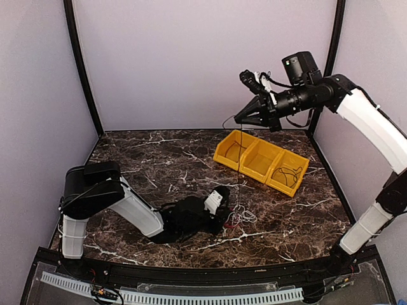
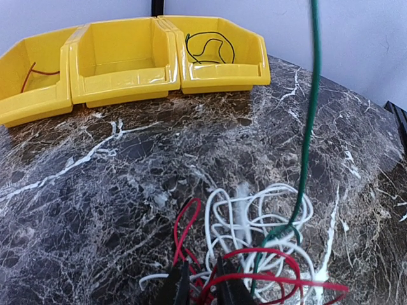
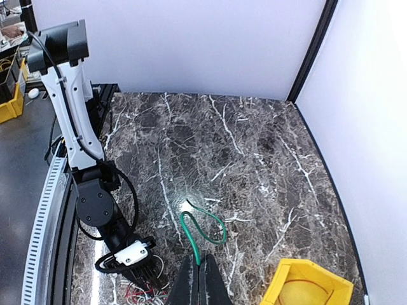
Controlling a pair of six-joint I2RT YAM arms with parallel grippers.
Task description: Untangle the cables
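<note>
Tabletop [image 1: 146,159] of dark white-veined marble, pale walls [image 1: 203,63] around it, bears cables [image 1: 240,217].

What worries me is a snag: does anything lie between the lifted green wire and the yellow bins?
Nothing stands on the marble tabletop between the tangle and the yellow bins. But the green wire, pinched by the right end effector, runs down into loops of white wire and red wire, which likely hold it back.

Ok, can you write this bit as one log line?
right claw: up high, shut on green wire | left claw: down at wire tangle
</note>
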